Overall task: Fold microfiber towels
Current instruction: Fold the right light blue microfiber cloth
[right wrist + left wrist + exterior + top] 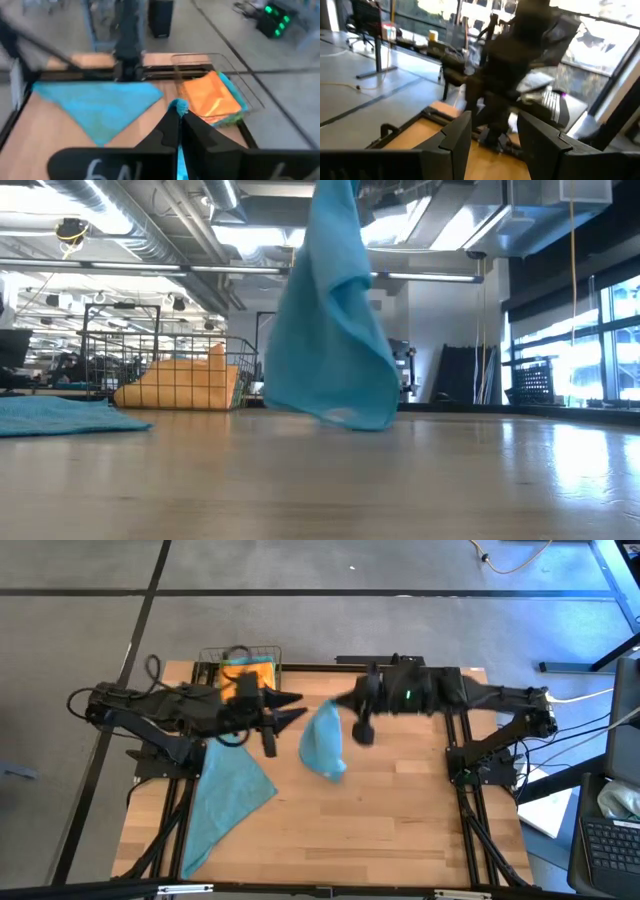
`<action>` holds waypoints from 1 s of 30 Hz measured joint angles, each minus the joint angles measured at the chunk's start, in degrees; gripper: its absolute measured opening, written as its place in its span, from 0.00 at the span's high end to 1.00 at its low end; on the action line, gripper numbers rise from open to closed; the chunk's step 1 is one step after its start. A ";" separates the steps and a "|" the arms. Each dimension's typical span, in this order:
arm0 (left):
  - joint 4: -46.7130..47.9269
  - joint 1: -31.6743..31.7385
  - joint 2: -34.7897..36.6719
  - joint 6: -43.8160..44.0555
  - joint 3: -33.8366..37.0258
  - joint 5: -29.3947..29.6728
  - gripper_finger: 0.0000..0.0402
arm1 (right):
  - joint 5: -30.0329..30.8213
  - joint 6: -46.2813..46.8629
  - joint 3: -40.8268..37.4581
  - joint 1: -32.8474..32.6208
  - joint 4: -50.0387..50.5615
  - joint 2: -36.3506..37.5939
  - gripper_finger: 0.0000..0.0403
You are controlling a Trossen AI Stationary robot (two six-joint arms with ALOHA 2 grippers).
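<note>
A teal towel (323,743) hangs at mid-table from my right gripper (338,705), which is shut on its top. In the low view the towel (330,330) drapes in folds, with its lower end (350,418) at table height. My left gripper (293,710) stands open and level just left of the towel's top, with nothing between its fingers (455,135). A second teal towel (230,795) lies spread flat on the table's left part. An orange towel (210,100) lies in a wire basket. My right gripper pinches the teal towel's top corner between its two shut fingers; a small tuft (178,105) pokes out past the fingertips. The fingers slant down from the table's right side. The towel hangs slack below them. I cannot tell whether its lower end (350,418) touches the table.
The wire basket (240,658) stands at the table's far left edge, with the orange towel on top of other cloths. Bare wood lies to the right of and in front of the hanging towel. The table's black frame rails run along both sides.
</note>
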State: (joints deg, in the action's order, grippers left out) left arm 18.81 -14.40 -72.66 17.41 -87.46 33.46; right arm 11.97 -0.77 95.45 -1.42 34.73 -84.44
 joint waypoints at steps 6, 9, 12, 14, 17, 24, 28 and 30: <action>0.05 1.57 -4.27 -0.10 0.06 2.38 0.62 | 5.62 -5.24 17.54 0.13 17.52 -7.68 0.97; -0.30 2.02 -6.16 -2.55 0.06 7.58 0.62 | 4.78 -3.00 26.60 1.13 27.73 -12.60 0.97; -1.83 1.68 -8.00 -7.92 0.06 12.50 0.61 | 2.80 -1.18 34.17 2.42 34.24 -16.16 0.97; -3.05 1.56 -9.13 -10.87 0.06 13.71 0.60 | 1.48 -0.68 38.55 3.37 36.03 -17.52 0.97; -3.70 1.66 -11.12 -11.99 0.06 14.01 0.57 | -0.23 0.56 38.51 4.20 34.38 -17.05 0.97; -11.95 2.35 -14.28 -14.97 -0.03 18.52 0.51 | -4.31 2.45 38.96 5.54 35.31 -16.66 0.97; -11.93 4.80 -14.56 -17.50 0.06 19.51 0.50 | -5.49 1.81 38.96 5.41 35.33 -16.77 0.97; -12.04 6.14 -14.42 -17.56 0.06 18.03 0.50 | -5.88 1.76 38.96 5.51 35.32 -16.75 0.97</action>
State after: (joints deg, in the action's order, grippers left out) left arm 6.77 -8.26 -87.08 -0.15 -87.39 51.49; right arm 6.09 0.99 134.41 4.09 70.05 -101.19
